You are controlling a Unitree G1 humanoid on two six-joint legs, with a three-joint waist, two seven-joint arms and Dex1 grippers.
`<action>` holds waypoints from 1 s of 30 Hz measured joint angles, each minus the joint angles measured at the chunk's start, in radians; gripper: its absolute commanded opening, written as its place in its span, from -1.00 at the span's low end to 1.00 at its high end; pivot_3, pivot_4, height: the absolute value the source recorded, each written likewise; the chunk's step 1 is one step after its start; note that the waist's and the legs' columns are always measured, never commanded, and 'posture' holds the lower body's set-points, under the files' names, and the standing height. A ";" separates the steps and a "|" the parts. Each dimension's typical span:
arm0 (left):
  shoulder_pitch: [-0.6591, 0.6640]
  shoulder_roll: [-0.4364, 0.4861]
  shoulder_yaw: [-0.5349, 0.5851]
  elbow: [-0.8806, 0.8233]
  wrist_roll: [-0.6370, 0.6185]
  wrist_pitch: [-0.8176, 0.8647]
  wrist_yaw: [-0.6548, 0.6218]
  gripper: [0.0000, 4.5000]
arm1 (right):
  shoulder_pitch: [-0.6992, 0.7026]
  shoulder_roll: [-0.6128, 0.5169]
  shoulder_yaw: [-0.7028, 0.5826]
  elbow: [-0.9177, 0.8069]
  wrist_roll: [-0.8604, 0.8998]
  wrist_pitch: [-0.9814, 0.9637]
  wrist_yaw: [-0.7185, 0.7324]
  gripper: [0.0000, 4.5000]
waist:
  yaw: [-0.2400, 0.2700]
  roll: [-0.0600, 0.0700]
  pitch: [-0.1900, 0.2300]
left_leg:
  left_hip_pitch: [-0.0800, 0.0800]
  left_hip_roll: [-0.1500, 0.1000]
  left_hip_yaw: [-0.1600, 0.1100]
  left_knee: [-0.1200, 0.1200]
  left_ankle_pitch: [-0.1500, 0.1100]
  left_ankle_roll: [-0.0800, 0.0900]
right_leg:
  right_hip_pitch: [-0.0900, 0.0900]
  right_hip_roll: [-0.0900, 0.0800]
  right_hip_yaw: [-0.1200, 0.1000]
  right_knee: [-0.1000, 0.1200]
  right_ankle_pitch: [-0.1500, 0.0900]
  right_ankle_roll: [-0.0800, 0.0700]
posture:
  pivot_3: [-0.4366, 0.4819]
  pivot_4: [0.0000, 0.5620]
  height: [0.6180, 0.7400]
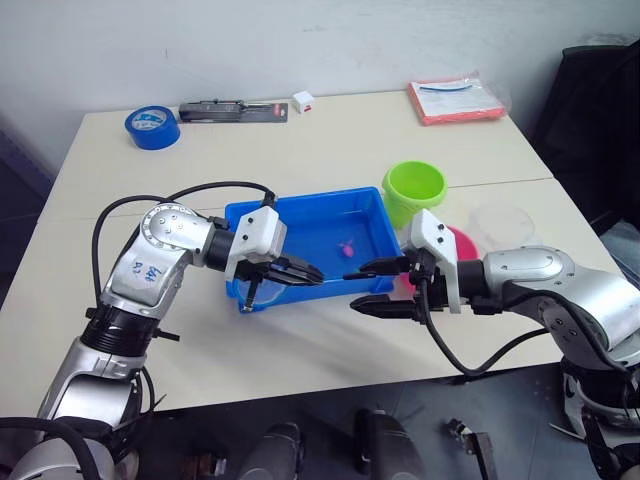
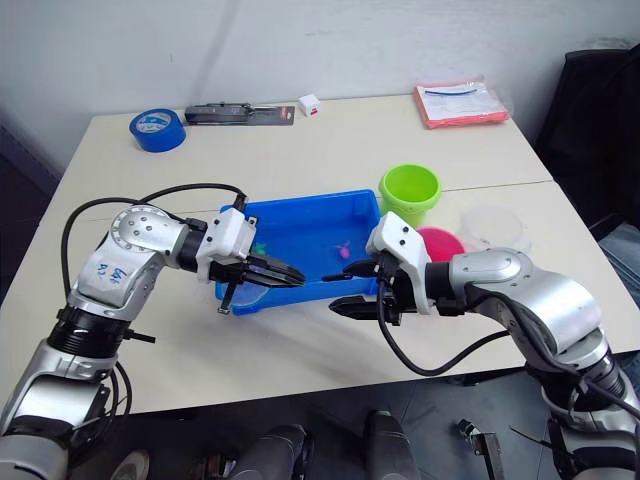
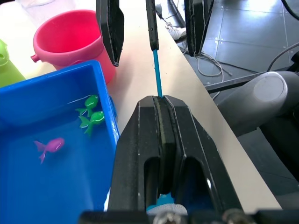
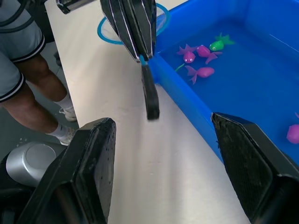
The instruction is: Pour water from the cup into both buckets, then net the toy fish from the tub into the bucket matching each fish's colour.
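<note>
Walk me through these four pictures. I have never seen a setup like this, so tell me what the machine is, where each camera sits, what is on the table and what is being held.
This is a humanoid robot with two arms, each ending in a two-fingered black gripper. Two pictures come from cameras in its head, looking down over the table. The other two come from cameras on its wrists, looking along each gripper's fingers.

On the table sit a blue tub of water with pink and green toy fish, a green bucket, a pink bucket and a clear cup. At the far edge lie a blue tape roll, a black tool and a red packet.

The left gripper is shut on the net by its handle. The right gripper is open, holding nothing, facing the handle's free end.
</note>
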 measured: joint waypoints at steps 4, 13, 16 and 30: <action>0.000 -0.008 -0.003 0.008 0.011 -0.008 -0.007 -0.98 | -0.003 0.001 0.000 -0.001 0.005 0.000 0.003 1.00 | -0.001 0.000 0.000 | 0.000 0.000 0.000 0.000 0.000 0.000 | 0.000 0.000 0.000 0.000 0.000 0.000 | -0.05 -0.47 1.00; 0.000 -0.031 -0.015 0.012 0.034 -0.013 -0.012 -0.98 | -0.017 0.008 0.000 -0.002 0.021 0.000 0.008 1.00 | 0.000 0.000 0.000 | 0.000 0.000 0.000 0.000 0.000 0.000 | 0.000 0.000 0.000 0.000 0.000 0.000 | -0.05 -0.47 1.00; 0.000 -0.042 -0.024 0.015 0.039 -0.020 -0.019 -0.98 | -0.017 0.010 0.000 -0.002 0.023 0.001 0.008 1.00 | 0.000 0.000 0.000 | 0.000 0.000 0.000 0.000 0.000 0.000 | 0.000 0.000 0.000 0.000 0.000 0.000 | -0.05 -0.47 1.00; -0.023 -0.065 -0.029 0.045 0.055 -0.023 -0.024 -1.00 | -0.017 0.012 0.000 -0.005 0.033 0.020 0.009 0.44 | 0.000 0.000 0.000 | 0.000 0.000 0.000 0.000 0.000 0.000 | 0.000 0.000 0.000 0.000 0.000 0.000 | -0.05 -0.47 1.00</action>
